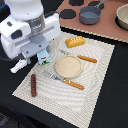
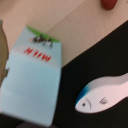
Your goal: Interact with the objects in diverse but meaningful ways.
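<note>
My gripper [image 1: 42, 50] hangs at the placemat's edge on the exterior view's left, directly over the white-blue-green carton [image 1: 44, 58]. The fingers are open. In the wrist view the carton [image 2: 32, 75] takes up much of the left half, with red "MILK" lettering and a green top. The white fish-shaped piece [image 2: 102, 95] lies beside it on the black table, also seen from outside [image 1: 18, 65]. A brown sausage [image 1: 33, 85] rests on the mat's near corner. The golden bread loaf [image 1: 75, 41] lies at the mat's far side. The grey pot [image 1: 90, 15] stands on the brown board.
A tan plate [image 1: 68, 66] sits mid-mat, flanked by a fork [image 1: 67, 81] and a knife [image 1: 85, 58] with orange handles. A beige bowl [image 1: 122, 17] stands at the back on the exterior view's right. Black burner discs [image 1: 66, 13] lie on the brown board.
</note>
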